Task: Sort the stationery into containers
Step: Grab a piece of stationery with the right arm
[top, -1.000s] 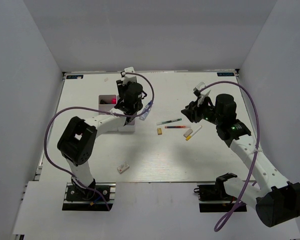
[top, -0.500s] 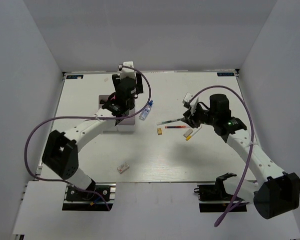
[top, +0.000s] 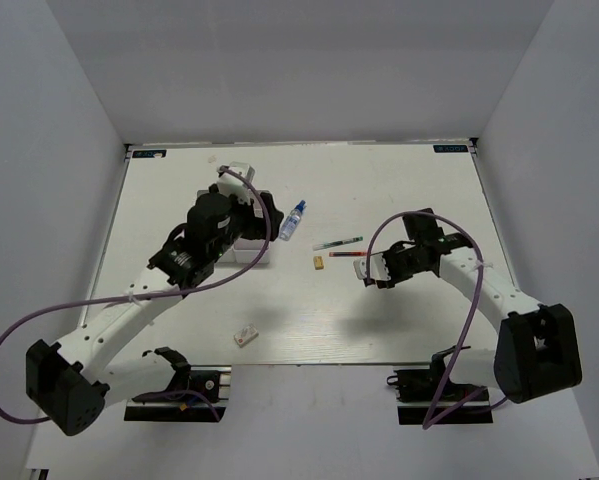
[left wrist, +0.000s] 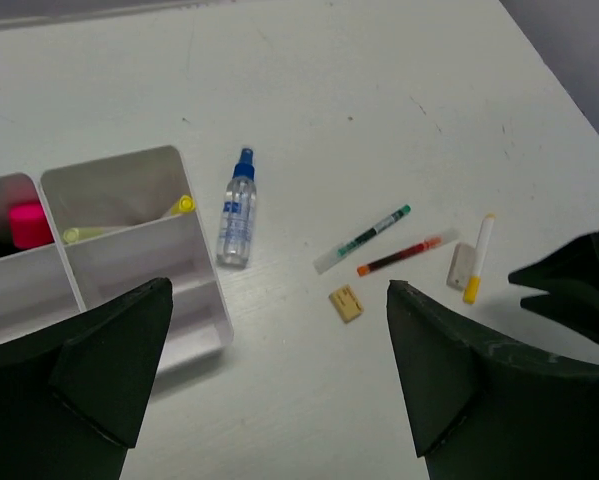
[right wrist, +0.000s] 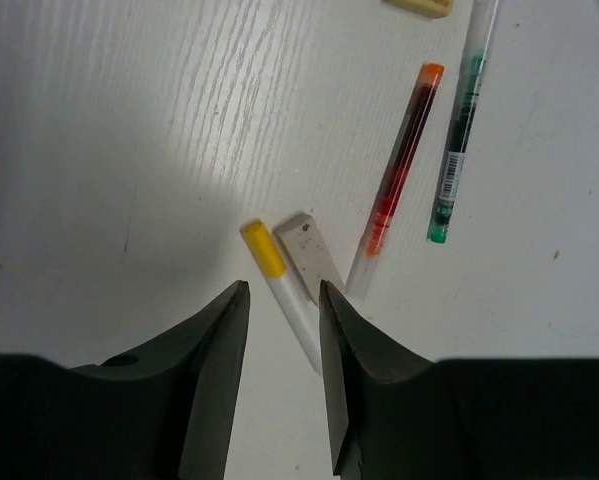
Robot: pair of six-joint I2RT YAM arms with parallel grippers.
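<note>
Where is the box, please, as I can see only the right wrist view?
Observer: The box stands on the left half of the table.
Operator: Thank you. Is anything in it?
Observer: A yellow-tipped marker lies in one cell.
Operator: Is the left tool holding something?
Observer: No, the left tool is wide open and empty.

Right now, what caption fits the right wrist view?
Right gripper, jaws parted, above the yellow-capped marker beside a white block, red pen and green pen.
</note>
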